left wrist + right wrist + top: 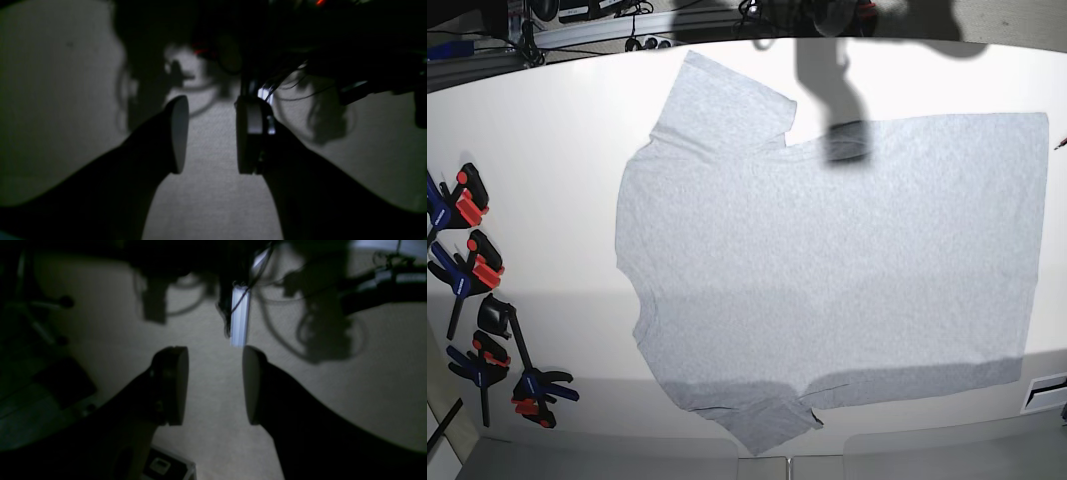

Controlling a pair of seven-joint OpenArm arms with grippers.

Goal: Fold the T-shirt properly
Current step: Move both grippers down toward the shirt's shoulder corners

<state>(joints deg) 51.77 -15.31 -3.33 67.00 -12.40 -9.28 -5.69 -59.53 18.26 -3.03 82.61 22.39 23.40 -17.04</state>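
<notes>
Grey shirt [827, 270] lies flat on bench [547, 200], unfolded. Left pincer [208, 133] and right pincer [215, 385] gape, empty; pinching only one layer risks a skewed fold.

White table [557, 150] fills the base view. Spring clamps [479, 300] with red and blue handles lie in a loose column along its left edge. Cables [607, 12] and dark gear run behind the far edge.
</notes>
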